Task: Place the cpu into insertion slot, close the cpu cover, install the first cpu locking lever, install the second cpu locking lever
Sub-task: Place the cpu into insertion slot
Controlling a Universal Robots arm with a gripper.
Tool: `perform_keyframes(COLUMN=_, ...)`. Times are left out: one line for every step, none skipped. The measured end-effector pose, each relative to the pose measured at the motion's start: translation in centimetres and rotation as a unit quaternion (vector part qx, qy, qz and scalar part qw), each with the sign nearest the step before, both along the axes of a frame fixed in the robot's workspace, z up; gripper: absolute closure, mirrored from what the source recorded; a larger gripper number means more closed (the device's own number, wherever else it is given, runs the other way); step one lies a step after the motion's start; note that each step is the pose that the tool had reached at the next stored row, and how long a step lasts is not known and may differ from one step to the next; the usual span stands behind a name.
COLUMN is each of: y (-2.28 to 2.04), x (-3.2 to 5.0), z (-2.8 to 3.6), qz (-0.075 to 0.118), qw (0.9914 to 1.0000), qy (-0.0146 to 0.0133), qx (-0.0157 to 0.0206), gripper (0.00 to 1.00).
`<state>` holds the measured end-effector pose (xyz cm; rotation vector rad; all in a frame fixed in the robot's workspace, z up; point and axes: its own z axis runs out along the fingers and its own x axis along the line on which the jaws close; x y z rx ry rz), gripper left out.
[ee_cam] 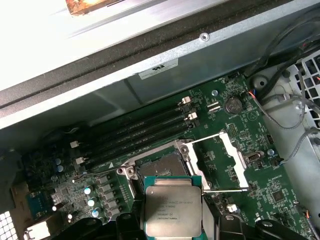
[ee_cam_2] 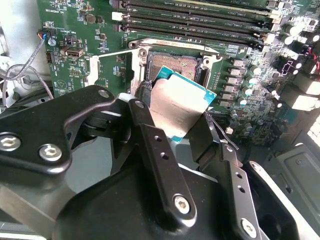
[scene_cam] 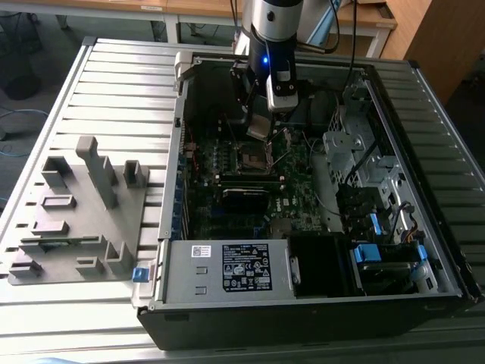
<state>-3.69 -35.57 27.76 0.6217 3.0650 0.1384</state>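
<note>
My gripper (scene_cam: 260, 121) is shut on the cpu (scene_cam: 258, 129), a flat square chip with a silver-tan face and green edge. In both wrist views the cpu (ee_cam_2: 182, 102) (ee_cam: 172, 207) hangs tilted between the black fingers (ee_cam_2: 145, 120), a short way above and beside the insertion slot (ee_cam_2: 172, 62) (ee_cam: 159, 167). The slot (scene_cam: 254, 158) lies bare with its dark middle showing. The cpu cover (ee_cam: 226, 162) (ee_cam_2: 102, 70), a thin silvery frame, is swung open flat beside the slot. A thin wire lever (ee_cam: 225, 190) stands loose by the cover.
Long black memory slots (ee_cam: 140, 131) (ee_cam_2: 195, 15) run next to the socket. The open computer case (scene_cam: 227, 292) walls in the board, with drive bays and cables (scene_cam: 364, 174) at the exterior view's right. A grey fixture (scene_cam: 76, 212) lies on the slatted table at the exterior view's left.
</note>
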Motion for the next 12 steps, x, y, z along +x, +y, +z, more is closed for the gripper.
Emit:
perform_keyframes(y=0.00, x=0.00, z=0.00, qz=0.000, qw=1.00000, qy=0.0000, qx=0.0000, gripper=0.46)
perform_keyframes(y=0.00, x=0.00, z=0.00, qz=-0.001, qw=1.00000, qy=0.0000, qx=0.0000, gripper=0.46)
perform_keyframes(y=0.00, x=0.00, z=0.00, qz=-0.001, qw=1.00000, qy=0.0000, qx=0.0000, gripper=0.46)
perform_keyframes(y=0.00, x=0.00, z=0.00, qz=-0.003, qw=1.00000, qy=0.0000, qx=0.0000, gripper=0.46)
perform_keyframes(y=0.00, x=0.00, z=0.00, qz=-0.005, qw=0.99999, qy=0.0000, qx=0.0000, gripper=0.46)
perform_keyframes(y=0.00, x=0.00, z=-0.01, qz=-0.009, qw=0.99996, qy=0.0000, qx=0.0000, gripper=0.46)
perform_keyframes(y=0.00, x=0.00, z=-0.02, qz=-0.013, qw=0.99991, qy=0.0000, qx=0.0000, gripper=0.46)
perform_keyframes(y=0.00, x=0.00, z=-0.02, qz=-0.018, qw=0.99984, qy=0.0000, qx=0.0000, gripper=0.46)
perform_keyframes(y=0.00, x=0.00, z=-0.03, qz=-0.023, qw=0.99973, qy=0.0000, qx=0.0000, gripper=0.46)
perform_keyframes(y=0.00, x=0.00, z=-0.04, qz=-0.030, qw=0.99954, qy=0.0000, qx=0.0000, gripper=0.46)
perform_keyframes(y=0.00, x=0.00, z=-0.06, qz=-0.037, qw=0.99932, qy=0.0000, qx=0.0000, gripper=0.46)
perform_keyframes(y=0.00, x=0.00, z=-0.07, qz=-0.045, qw=0.99900, qy=0.0000, qx=0.0000, gripper=0.46)
